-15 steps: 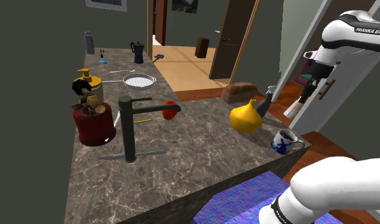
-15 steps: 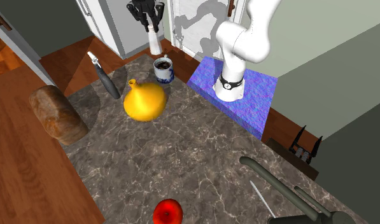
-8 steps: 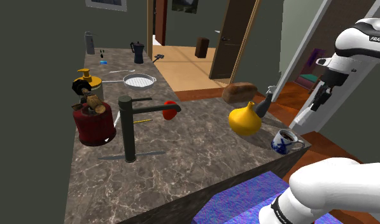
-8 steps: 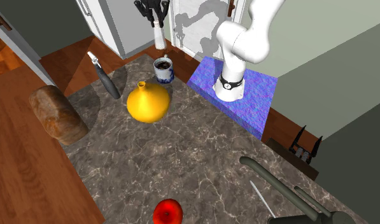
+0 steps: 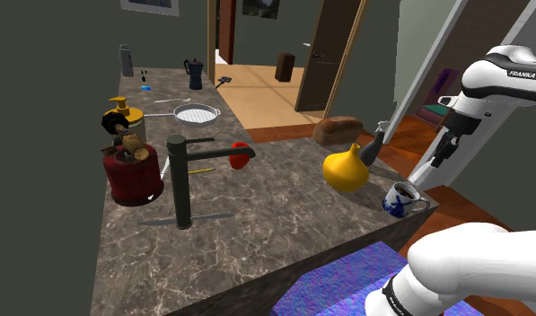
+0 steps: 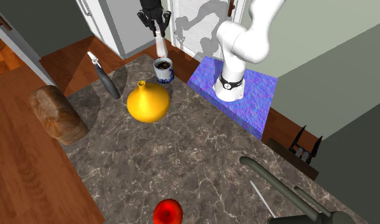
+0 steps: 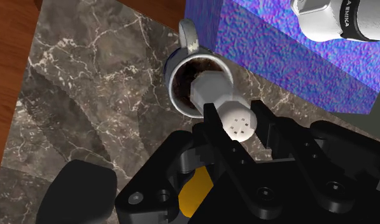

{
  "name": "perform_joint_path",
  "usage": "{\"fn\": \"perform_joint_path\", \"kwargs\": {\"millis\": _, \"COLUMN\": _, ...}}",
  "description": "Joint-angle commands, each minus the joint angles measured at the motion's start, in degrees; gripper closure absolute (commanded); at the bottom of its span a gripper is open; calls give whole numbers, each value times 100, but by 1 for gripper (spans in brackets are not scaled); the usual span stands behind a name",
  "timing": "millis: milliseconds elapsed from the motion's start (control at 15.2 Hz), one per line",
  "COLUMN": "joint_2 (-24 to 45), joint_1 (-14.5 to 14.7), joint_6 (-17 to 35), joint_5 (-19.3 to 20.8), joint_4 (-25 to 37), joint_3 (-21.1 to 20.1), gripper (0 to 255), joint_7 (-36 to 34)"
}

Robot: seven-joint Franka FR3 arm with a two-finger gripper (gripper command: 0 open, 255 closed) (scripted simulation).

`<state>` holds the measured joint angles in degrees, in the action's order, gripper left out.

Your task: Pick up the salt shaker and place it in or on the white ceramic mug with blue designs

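My black gripper [image 6: 158, 27] is shut on the white salt shaker [image 6: 160, 46], which hangs below the fingers just above the mug [image 6: 163, 69]. The mug is white with blue designs and dark inside, and stands at the counter's corner near the blue stand. In the wrist view the shaker [image 7: 225, 107], its holed cap toward the camera, is clasped between both fingers [image 7: 214, 130], and its far end points into the mug's [image 7: 182, 63] opening. In the shoulder view the gripper [image 5: 443, 154] hovers above and to the right of the mug [image 5: 400, 199].
A yellow vase [image 6: 147, 102] stands close beside the mug, with a dark bottle [image 6: 105, 80] and a bread loaf [image 6: 56, 114] beyond it. A red apple [image 6: 168, 212] and a dark faucet [image 5: 179, 179] are farther along the marble counter [image 6: 201, 159]. The blue stand [image 6: 236, 95] adjoins the mug's corner.
The gripper has carried the shaker toward the second exterior view's right and lowered it, bringing it over the mug. The yellow vase shifted slightly and settled upright.
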<state>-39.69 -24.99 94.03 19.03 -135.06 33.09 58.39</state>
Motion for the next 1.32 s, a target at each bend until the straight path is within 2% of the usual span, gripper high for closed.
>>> {"fn": "perform_joint_path", "kwargs": {"millis": 0, "joint_2": 2, "joint_1": -12, "joint_6": 157, "joint_5": 36, "joint_4": -149, "joint_3": 49, "gripper": 255, "joint_7": -4}}
{"fn": "perform_joint_path", "kwargs": {"millis": 528, "joint_2": 64, "joint_1": -47, "joint_6": 754, "joint_5": 176, "joint_4": -677, "joint_3": 249, "gripper": 255, "joint_7": -21}}
{"fn": "perform_joint_path", "kwargs": {"millis": 1056, "joint_2": 70, "joint_1": -60, "joint_6": 757, "joint_5": 168, "joint_4": -678, "joint_3": 238, "gripper": 255, "joint_7": -14}}
{"fn": "perform_joint_path", "kwargs": {"millis": 1122, "joint_2": 81, "joint_1": -59, "joint_6": 755, "joint_5": 169, "joint_4": -662, "joint_3": 249, "gripper": 0, "joint_7": -2}}
{"fn": "perform_joint_path", "kwargs": {"millis": 1254, "joint_2": 86, "joint_1": -61, "joint_6": 762, "joint_5": 175, "joint_4": -662, "joint_3": 260, "gripper": 0, "joint_7": 9}}
